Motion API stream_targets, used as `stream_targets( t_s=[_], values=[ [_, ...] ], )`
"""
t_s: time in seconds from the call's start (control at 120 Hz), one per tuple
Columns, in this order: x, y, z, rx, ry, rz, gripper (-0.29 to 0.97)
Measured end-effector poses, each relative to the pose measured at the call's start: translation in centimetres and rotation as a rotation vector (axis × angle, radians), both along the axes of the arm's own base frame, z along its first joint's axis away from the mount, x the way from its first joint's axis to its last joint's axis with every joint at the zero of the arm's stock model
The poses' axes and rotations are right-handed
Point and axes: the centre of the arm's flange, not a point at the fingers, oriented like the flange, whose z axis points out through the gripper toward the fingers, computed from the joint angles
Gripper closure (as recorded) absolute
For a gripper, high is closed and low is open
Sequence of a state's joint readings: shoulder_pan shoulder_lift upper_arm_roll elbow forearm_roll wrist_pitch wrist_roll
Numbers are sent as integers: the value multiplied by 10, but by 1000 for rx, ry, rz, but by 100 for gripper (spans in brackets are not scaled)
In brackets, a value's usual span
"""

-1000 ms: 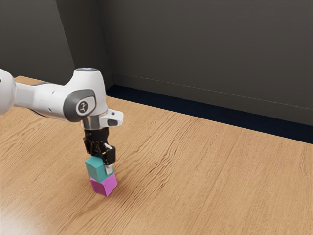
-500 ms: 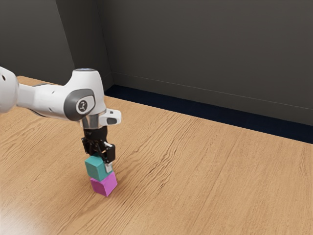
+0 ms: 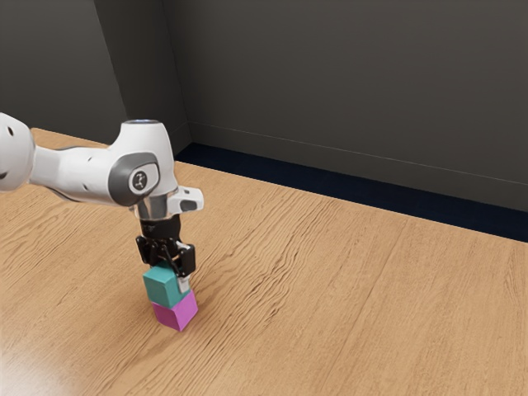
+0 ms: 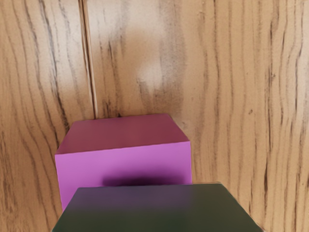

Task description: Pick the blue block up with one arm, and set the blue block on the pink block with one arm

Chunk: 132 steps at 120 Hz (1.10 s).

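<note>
The blue block [image 3: 162, 288] rests on top of the pink block [image 3: 176, 312] on the wooden table, set a little toward the exterior view's left of it. My gripper [image 3: 168, 279] hangs straight down over the stack, open, its fingers still straddling the blue block's upper part; one pale fingertip [image 3: 183, 283] shows at the block's right side. In the wrist view the blue block [image 4: 154, 210] is a dark shape just under the hand, covering the near part of the pink block [image 4: 123, 154].
The wooden table [image 3: 346, 297] stretches wide toward the exterior view's right and front. A dark wall with a dark blue skirting [image 3: 371, 191] runs behind the table's far edge.
My hand has drifted slightly down and toward the exterior view's left. The blue block has settled a touch lower onto the pink block, which stayed put.
</note>
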<state>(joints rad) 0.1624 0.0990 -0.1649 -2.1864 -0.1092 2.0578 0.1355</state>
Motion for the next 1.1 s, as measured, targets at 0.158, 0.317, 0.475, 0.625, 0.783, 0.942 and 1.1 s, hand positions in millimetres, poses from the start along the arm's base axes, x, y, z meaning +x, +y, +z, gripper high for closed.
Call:
stream_targets(
  t_s=[0.158, 0.317, 0.475, 0.625, 0.783, 0.942, 1.1],
  values=[
    [0, 0, 0, 1, -1, 1, 14],
    [-1, 2, 23, 10, -45, -27, 7],
    [-5, 1, 63, 34, -121, -112, 3],
    [16, -24, 133, 74, -226, -264, 2],
    [29, -83, 231, 130, -335, -456, 1],
    [21, -107, 278, 140, -328, -547, 0],
    [19, -90, 275, 141, -271, -557, 0]
  ],
)
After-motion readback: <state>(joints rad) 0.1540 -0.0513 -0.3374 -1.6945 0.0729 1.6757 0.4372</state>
